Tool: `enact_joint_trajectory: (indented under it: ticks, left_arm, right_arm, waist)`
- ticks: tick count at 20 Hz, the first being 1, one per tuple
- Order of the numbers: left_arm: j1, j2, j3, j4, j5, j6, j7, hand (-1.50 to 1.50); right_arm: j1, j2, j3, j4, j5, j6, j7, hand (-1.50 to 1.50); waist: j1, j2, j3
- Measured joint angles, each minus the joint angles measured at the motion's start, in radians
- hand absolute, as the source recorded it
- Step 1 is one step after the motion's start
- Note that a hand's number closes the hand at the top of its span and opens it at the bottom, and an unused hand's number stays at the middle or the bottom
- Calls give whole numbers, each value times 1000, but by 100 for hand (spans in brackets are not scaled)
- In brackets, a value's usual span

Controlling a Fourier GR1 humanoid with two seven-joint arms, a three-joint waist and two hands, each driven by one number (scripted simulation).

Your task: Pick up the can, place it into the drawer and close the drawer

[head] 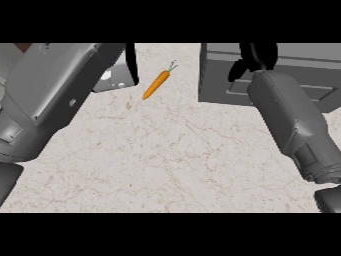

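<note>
- No can plainly in view anywhere on the counter (165, 155). Likeliest hidden under the right hand or already inside the drawer, but impossible to confirm from here.
- Judged by its kind: light, stiff, thin-walled metal with a smooth round side. Apt to slip, to roll if laid over, and to dent under a hard squeeze.
- Best taken round the middle of the side wall, thumb opposite the fingers, and kept upright on the way into the drawer.
- Right hand (256, 56) at the counter's far right corner, over the top of the dark grey drawer unit (313, 80), at the end of the right forearm coming in from the near right edge.
- Cannot tell whether spread or closed, nor whether holding anything; just a black clump against the box.
- Drawer open or pushed in: cannot tell either.
- Left hand (116, 75) near the far edge, left of centre, at the end of the left forearm covering the counter's left side.
- Visible black fingers (132, 65) straight, so read as spread and relaxed, holding nothing.
- Carrot (157, 84) lying near the far edge between the two hands, just beside the left hand yet apart from it. No part of the task, best left alone.
</note>
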Motion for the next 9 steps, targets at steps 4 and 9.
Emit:
enact_joint_trajectory:
  ticks: [4,9]
  left_arm:
    - [51,27,-5,-55,-2,-15,12,-150]
    - [113,43,-11,-130,-5,-5,17,-150]
  right_arm:
    - [-26,-4,-30,32,-29,16,-49,-150]
    - [-39,-5,-76,50,-80,37,-139,-150]
  waist:
    - [1,6,4]
    - [0,11,7]
